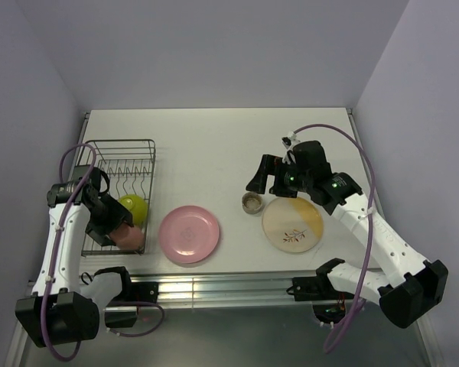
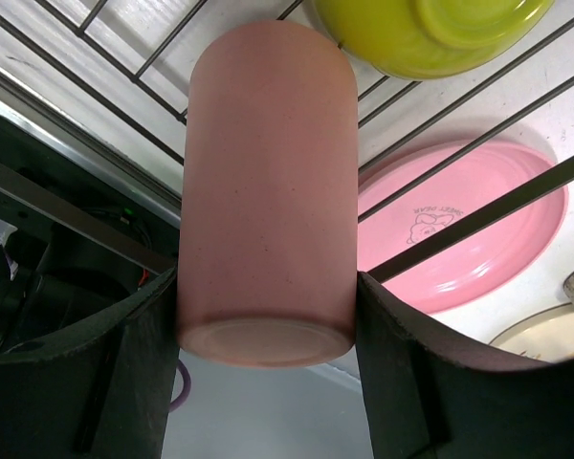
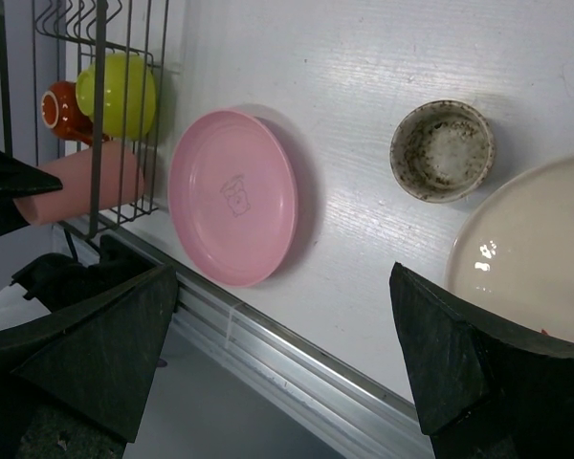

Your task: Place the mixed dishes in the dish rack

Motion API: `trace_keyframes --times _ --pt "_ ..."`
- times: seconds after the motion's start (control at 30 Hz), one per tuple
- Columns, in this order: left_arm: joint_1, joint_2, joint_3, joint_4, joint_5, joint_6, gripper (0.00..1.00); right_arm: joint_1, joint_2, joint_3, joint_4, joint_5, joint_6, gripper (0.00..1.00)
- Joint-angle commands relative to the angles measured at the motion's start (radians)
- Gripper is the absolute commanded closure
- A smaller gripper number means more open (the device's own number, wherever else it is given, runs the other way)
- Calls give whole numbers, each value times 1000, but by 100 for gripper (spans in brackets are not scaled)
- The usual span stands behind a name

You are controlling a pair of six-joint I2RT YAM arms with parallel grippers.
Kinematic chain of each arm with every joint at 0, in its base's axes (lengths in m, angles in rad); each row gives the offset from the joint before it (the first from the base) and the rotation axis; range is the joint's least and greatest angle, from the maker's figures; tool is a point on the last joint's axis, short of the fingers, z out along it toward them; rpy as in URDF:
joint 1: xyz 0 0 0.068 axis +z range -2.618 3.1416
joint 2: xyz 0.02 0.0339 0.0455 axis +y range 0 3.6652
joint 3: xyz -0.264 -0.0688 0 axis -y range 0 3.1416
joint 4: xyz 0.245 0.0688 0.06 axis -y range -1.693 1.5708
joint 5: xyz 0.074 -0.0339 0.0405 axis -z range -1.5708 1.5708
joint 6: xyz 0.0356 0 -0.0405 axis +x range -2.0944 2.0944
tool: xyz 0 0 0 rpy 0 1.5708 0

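The dish rack (image 1: 119, 141) is set at the table's left, with the lime-green bowl (image 1: 133, 206) inside. At its near end the salmon-pink cup (image 2: 268, 191) is clamped sideways between the part-open fingers of the left gripper (image 1: 111, 223). On release it could be caught on the wires or rolled out over the rim. The right gripper (image 1: 264, 180) is spread wide and empty beside the small grey-tan cup (image 1: 252, 202).

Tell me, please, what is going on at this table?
The left tool grips a salmon-pink cup, on its side, at the near end of the dish rack. A lime-green bowl and a red-orange mug are already in the rack. The right tool hangs open above the table, where a pink plate, a small grey-tan cup and a cream-and-orange plate wait.
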Motion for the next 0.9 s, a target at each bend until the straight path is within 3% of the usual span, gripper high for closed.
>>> trace_keyframes --times 0.0,0.03,0.07,0.17,0.2,0.87 --pt "15 2 -13 -19 19 37 83 10 6 1 43 19 -16 0" --pt "18 2 -15 -19 12 35 61 8 6 0 46 19 -16 0" --pt "20 5 -13 -18 10 30 50 10 6 -2 48 19 -16 0" --pt "20 16 -10 -16 6 27 29 10 11 -2 46 21 -19 0" --pt "20 17 -9 -18 6 27 1 10 11 -2 45 22 -19 0" --pt "21 -93 201 -21 -211 -42 1 31 40 6 34 51 -27 0"
